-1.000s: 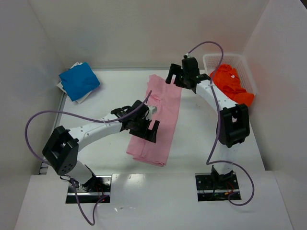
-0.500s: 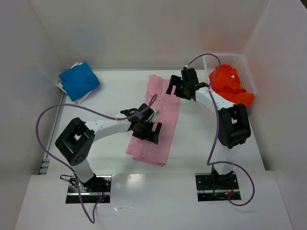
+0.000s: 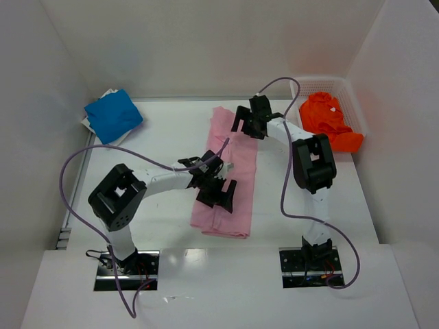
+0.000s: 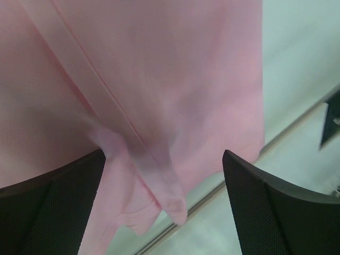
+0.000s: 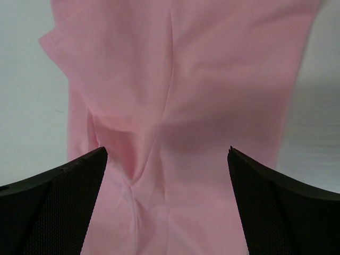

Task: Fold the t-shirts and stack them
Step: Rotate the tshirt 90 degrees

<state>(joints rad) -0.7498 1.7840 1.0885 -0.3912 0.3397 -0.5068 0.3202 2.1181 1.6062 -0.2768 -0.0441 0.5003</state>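
Pink t-shirt [image 3: 240, 164] lies from above as a long folded strip on the bench [image 3: 158, 137], with the left claw [image 3: 219, 195] over its near half and the right claw [image 3: 248, 127] at its far end, both spread wide and empty. The left wrist view shows a loose flap, the right wrist view a pucker, perhaps layered. Pinching only the top layer would drag the fold open.

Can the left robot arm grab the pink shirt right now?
Probably yes. The left gripper hangs right over the pink shirt, jaws wide open. A raised fold of cloth lies between them, and nothing seems to be in the way.
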